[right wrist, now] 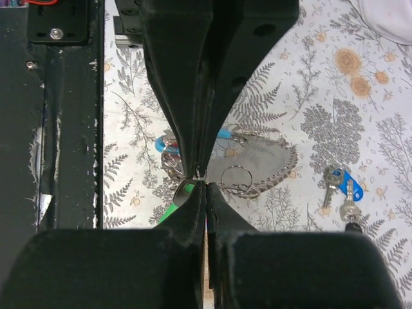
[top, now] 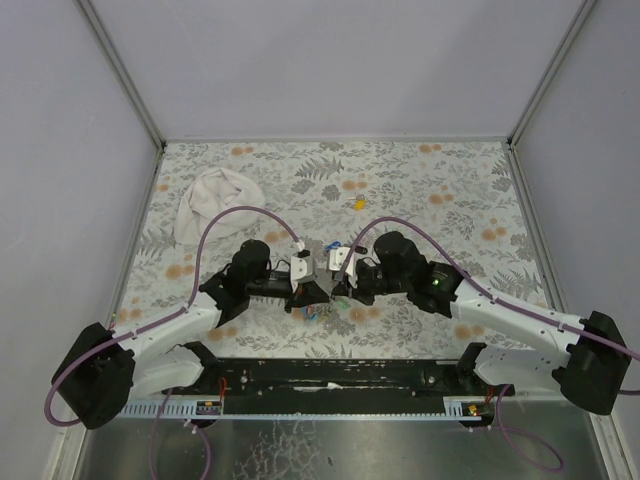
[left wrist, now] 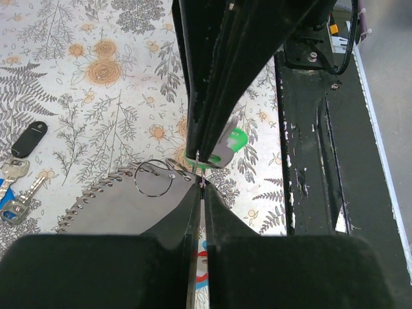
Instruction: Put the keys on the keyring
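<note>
green key (left wrist: 235, 140) beside left gripper (left wrist: 201, 182) and right gripper (right wrist: 200, 178), both pinched shut over keyring (left wrist: 116, 206); blue key (right wrist: 351, 185) apart

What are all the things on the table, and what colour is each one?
tablecloth: one, grey leaves and orange flowers, covering the table
white cloth: one, white, back left
keyring: one, grey coil with a silver ring, middle
green key: one, green head, at the right gripper's tips
blue key: one, blue head, beside the keyring
silver key: one, plain metal, next to the blue key
black key: one, black head, near those two
yellow key: one, yellow, alone farther back, tiny from above
left gripper: one, black, shut, middle
right gripper: one, black, shut, facing the left one
</note>
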Controlling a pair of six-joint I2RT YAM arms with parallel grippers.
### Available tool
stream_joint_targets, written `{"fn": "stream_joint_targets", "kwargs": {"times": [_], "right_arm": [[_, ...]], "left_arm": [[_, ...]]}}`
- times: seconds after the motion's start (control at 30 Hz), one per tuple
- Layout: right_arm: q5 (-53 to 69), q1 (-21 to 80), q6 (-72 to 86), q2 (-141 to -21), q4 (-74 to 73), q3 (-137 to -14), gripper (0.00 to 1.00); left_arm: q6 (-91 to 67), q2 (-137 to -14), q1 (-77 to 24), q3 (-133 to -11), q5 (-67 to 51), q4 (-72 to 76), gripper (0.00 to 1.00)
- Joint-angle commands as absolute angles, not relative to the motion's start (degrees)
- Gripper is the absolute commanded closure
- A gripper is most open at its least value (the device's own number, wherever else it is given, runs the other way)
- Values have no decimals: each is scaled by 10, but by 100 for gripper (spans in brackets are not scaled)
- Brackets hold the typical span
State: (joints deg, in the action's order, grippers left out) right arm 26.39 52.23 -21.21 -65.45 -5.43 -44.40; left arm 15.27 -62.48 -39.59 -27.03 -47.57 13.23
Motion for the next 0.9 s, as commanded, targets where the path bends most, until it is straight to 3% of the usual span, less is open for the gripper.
{"fn": "stream_joint_targets", "kwargs": {"times": [0.0, 0.87], "right_arm": [[219, 523, -207, -620, -65, -451, 100], [269, 523, -200, -637, -111, -462, 100]], "left_arm": [[152, -609, -397, -270, -481, 188, 100], [156, -611, -397, -272, -486, 187, 100]]}}
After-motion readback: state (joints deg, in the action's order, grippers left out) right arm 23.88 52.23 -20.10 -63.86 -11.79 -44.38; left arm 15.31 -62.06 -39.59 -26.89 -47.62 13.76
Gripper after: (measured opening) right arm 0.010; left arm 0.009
